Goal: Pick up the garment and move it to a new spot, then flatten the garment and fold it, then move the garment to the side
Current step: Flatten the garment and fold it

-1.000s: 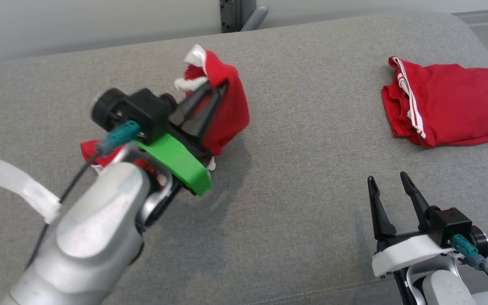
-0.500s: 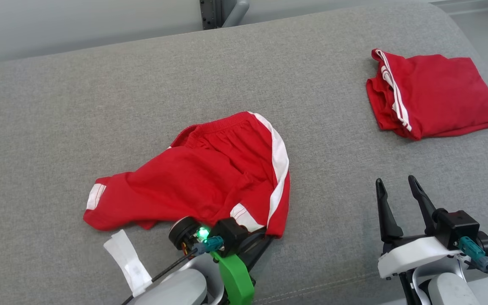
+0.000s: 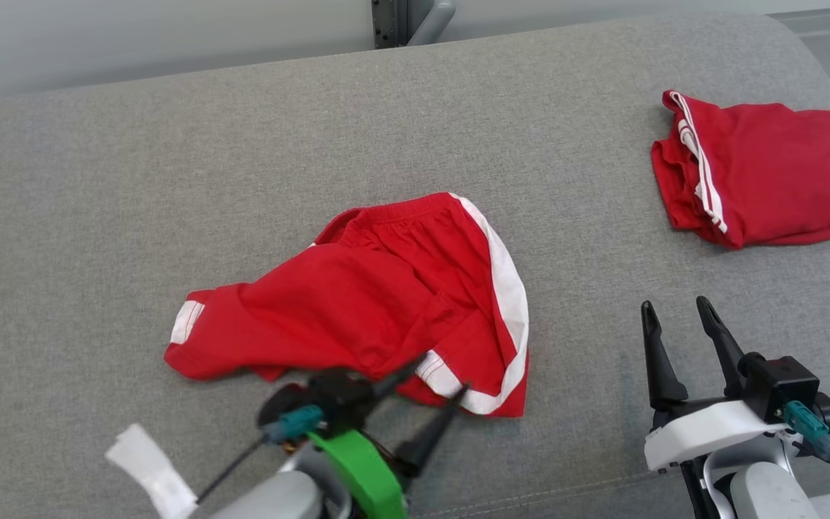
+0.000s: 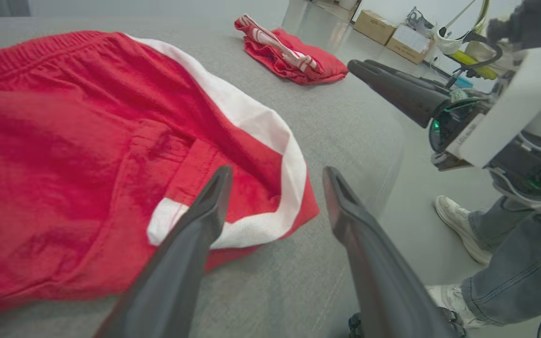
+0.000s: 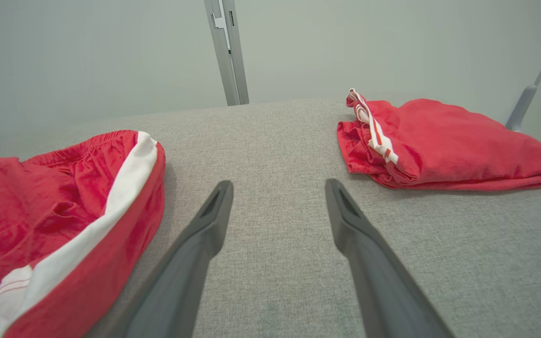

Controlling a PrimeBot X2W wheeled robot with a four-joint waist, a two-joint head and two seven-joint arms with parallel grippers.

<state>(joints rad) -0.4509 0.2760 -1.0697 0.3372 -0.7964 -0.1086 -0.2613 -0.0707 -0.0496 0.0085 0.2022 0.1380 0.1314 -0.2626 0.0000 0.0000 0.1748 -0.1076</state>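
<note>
The left claw point(image 3: 438, 376) stands wide and empty, its tips at the near hem of the red shorts point(image 3: 357, 310), which lie crumpled just ahead of it on the grey cushion point(image 3: 98, 180). The right claw point(image 3: 674, 311) is also wide and empty, with a folded red garment point(image 3: 768, 173) well beyond it.

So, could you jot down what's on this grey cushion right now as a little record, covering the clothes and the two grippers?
Surface: grey fabric cushion
Middle item: red shorts with white side stripes, rumpled, not folded
Right-side item: folded red garment with white stripes, apart from the shorts
Left gripper: open, at the shorts' near edge, holding nothing
Right gripper: open, empty, over bare cushion between the two garments
Bystander: a person's shoe and jeans leg beside the robot
</note>
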